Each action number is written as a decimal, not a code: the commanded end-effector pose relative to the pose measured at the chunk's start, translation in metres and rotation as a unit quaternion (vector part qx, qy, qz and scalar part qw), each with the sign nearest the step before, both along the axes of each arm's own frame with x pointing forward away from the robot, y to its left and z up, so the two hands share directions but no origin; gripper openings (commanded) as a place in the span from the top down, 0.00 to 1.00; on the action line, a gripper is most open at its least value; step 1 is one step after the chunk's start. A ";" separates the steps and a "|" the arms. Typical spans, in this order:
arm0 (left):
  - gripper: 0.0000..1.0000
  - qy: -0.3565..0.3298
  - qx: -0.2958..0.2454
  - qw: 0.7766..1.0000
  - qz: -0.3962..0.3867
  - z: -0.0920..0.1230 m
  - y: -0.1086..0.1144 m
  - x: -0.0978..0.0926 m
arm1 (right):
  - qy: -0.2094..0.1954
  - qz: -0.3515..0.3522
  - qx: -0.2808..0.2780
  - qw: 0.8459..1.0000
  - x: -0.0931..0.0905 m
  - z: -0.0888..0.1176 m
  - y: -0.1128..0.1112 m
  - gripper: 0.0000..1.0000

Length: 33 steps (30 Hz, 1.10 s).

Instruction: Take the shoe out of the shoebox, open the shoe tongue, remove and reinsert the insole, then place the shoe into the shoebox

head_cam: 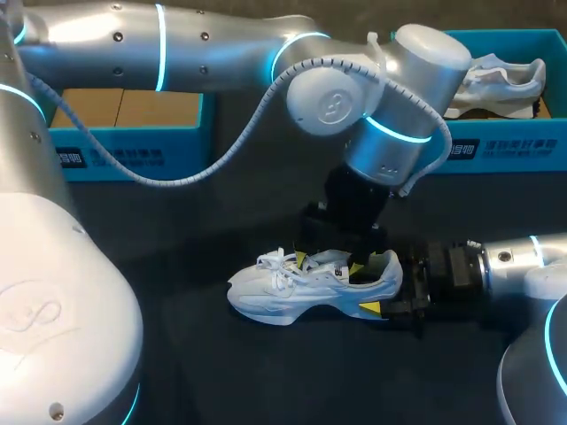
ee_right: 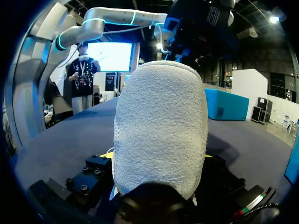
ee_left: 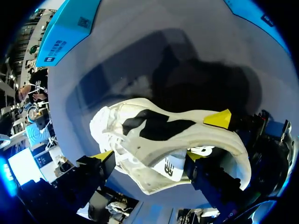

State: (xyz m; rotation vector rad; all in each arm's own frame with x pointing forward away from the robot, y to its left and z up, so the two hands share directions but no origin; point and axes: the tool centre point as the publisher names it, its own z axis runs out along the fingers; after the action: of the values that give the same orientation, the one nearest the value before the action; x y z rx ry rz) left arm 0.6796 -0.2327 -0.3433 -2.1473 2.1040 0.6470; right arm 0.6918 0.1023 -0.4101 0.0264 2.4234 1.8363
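down on the dark bench (head_cam: 195, 372), eyes on the white shoe (head_cam: 292, 288): out of its box, resting on its sole in the lower middle of the head view, toe left, heel right. looks light and soft through the upper, stiffer along the foam sole and heel cup, so better held at the heel and sole rim than by squashing the upper.

right end effector (head_cam: 390, 288) in from the right edge and clamped across that heel, fuzzy heel back filling the right wrist view. left end effector (head_cam: 328, 263) down over the shoe's mouth by the tongue (ee_left: 170, 169); still closing, not gripping yet. floppy tongue and laces (head_cam: 282, 266) likely to snag or spring back. insole not made out from here, probably thin and bendy, best pinched at its heel edge.

around it: left arm (head_cam: 221, 44) stretched in from upper left, hiding the bench behind the shoe and crowding the opening. blue shoebox (head_cam: 124, 150) upper left, bare cardboard inside. second shoebox (head_cam: 505, 146) upper right, holding a spare shoe (head_cam: 500, 78). grey cable (head_cam: 159, 181) drooping off the arm in front of the left box, worth watching on any lift.
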 end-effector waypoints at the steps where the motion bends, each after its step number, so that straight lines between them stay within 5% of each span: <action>1: 0.20 0.000 -0.001 1.000 0.002 0.001 0.007 -0.002 | 0.000 -0.001 -0.002 1.000 -0.002 0.001 0.001 1.00; 18: 0.48 -0.005 -0.048 0.999 0.012 0.018 0.025 -0.006 | 0.000 -0.001 -0.002 1.000 -0.002 0.001 0.001 1.00; 33: 0.44 -0.017 -0.025 1.000 -0.004 0.006 0.009 -0.012 | 0.000 -0.001 -0.002 1.000 -0.002 0.001 0.001 1.00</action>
State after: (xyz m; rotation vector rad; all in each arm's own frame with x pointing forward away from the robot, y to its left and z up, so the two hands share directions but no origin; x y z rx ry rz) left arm 0.6685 -0.2142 -0.3335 -2.1812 2.1524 0.5307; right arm 0.6918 0.1023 -0.4100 0.0263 2.4233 1.8363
